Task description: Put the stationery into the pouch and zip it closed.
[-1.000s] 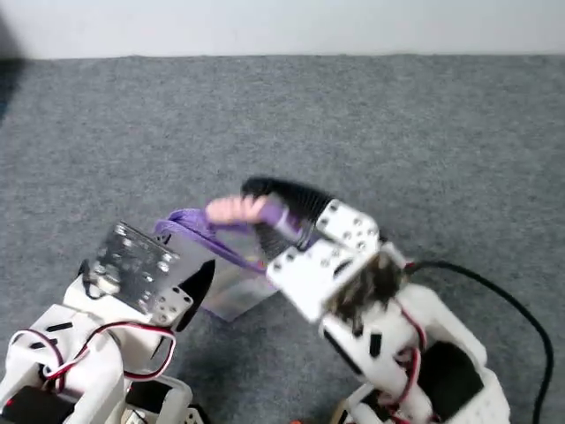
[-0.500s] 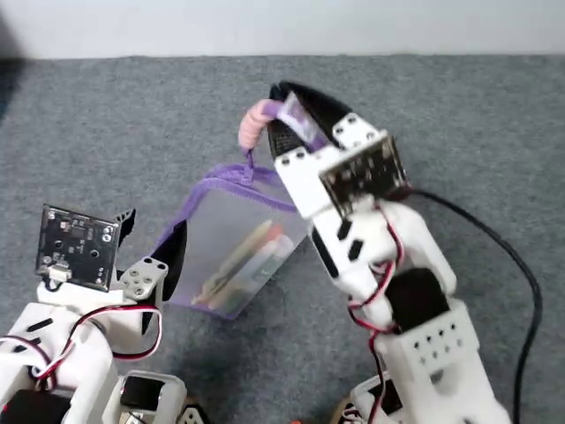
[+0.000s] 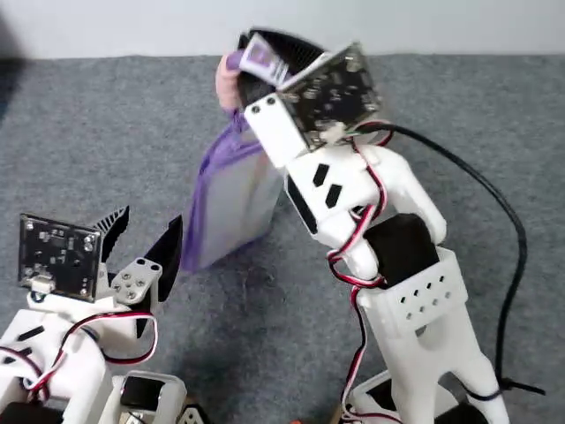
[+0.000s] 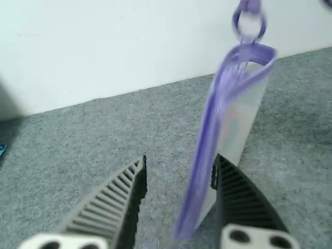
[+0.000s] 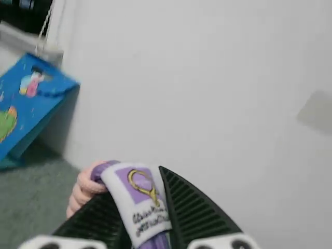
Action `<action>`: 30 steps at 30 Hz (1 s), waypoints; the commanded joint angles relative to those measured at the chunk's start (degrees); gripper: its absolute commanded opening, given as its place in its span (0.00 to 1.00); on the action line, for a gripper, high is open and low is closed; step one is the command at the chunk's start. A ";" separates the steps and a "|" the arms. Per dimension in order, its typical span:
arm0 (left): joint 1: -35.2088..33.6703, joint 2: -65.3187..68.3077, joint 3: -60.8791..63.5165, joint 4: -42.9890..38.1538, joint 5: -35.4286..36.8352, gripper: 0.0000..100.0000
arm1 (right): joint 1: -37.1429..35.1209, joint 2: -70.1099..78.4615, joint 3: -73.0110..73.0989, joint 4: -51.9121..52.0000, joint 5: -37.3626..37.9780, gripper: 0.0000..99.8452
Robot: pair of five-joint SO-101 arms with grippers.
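Observation:
The clear pouch (image 3: 231, 196) with its purple zip edge hangs tilted, its lower corner near the grey carpet. My right gripper (image 3: 261, 55) is high at the far side, shut on the pouch's white-and-purple tag (image 5: 139, 203), beside a pink charm (image 5: 85, 185). Down at the near left my left gripper (image 3: 141, 246) stands open, nothing between its fingers. In the left wrist view the pouch (image 4: 234, 106) hangs just beyond the left gripper (image 4: 177, 203), with a faint orange tint inside it. I cannot make out the stationery itself.
Grey carpet (image 3: 459, 115) covers the table up to a white wall. A black cable (image 3: 494, 203) runs along the right arm's side. A blue gift bag (image 5: 25, 109) stands far off by the wall.
The right arm has risen and swung toward the far edge, lifting the hanging pouch higher. The left arm has drawn back from the pouch.

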State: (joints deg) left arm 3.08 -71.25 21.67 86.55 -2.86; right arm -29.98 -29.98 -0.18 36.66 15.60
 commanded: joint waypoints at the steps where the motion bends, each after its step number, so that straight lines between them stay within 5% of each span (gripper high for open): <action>1: -0.35 0.44 -2.51 -1.14 0.62 0.19 | -0.04 -2.59 -3.78 6.02 -4.92 0.01; 9: 1.23 0.53 -2.51 -1.49 0.79 0.20 | -0.48 -6.55 -3.78 15.52 -6.68 0.01; 18: 17.23 1.14 -3.21 -1.41 8.18 0.23 | -1.63 -6.46 -3.78 15.52 -6.68 0.01; 30: 17.32 7.38 6.81 -13.63 3.69 0.24 | -4.00 -6.81 -3.78 15.52 -6.24 0.01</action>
State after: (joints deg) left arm 20.04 -66.59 26.68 77.23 3.12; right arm -33.14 -34.64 -0.70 52.13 9.63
